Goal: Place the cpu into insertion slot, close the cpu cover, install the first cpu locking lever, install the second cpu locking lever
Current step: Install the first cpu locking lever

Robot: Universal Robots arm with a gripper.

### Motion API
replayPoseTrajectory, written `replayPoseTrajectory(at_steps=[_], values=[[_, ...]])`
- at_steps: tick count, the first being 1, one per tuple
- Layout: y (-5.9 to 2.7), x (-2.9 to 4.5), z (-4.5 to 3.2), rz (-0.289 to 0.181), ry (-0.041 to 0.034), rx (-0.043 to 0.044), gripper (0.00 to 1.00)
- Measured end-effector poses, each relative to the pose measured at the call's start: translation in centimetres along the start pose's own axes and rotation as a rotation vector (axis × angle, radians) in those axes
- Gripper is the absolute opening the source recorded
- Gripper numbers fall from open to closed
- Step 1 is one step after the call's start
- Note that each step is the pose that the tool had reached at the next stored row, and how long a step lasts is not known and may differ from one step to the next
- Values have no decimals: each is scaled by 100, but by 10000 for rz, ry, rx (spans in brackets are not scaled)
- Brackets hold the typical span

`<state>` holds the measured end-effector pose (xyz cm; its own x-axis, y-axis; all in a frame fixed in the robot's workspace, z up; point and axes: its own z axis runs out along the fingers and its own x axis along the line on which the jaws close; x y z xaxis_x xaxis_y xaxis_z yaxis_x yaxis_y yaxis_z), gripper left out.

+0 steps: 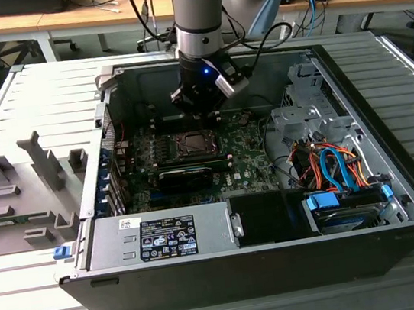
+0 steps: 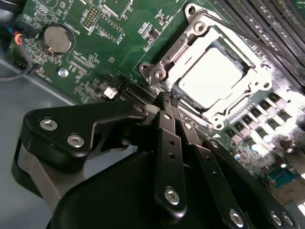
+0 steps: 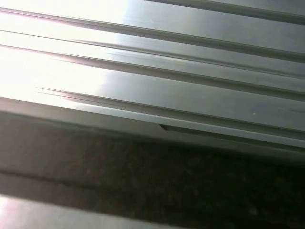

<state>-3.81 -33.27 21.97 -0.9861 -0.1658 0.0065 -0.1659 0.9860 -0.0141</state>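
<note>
the end effector [image 2: 167, 101] hangs inside the open computer case [image 1: 395, 175], right above the green board [image 2: 109, 52]. in the second wrist view its two black fingers [image 2: 164, 124] look pressed together, with nothing between them, and their tips sit just beside one edge of the insertion slot [image 2: 157, 72]. the cpu [image 2: 209, 78] already lies flat in the slot, its shiny grey top showing. the cpu cover [image 2: 248, 88] lies down over it, a thin metal frame around the chip, so the first two steps look done. i think the work in hand is a locking lever, since the tips are so close to the slot's edge, but i cannot tell which lever, or whether one is hooked down yet. the next move looks like it needs a careful, small push on a thin metal bar, right beside the little parts of the board. in the exterior view the slot [image 1: 191, 143] sits just under the arm, near the long black card [image 1: 185, 175].
</note>
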Motion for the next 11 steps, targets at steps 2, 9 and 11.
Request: replayPoseTrajectory(at_steps=[2,9,11], values=[[-24,4,-47,-2,-3,-7,11],[-369,63,-45,0,-4,-24,11],[-441,74,-43,-2,-5,-26,11]])
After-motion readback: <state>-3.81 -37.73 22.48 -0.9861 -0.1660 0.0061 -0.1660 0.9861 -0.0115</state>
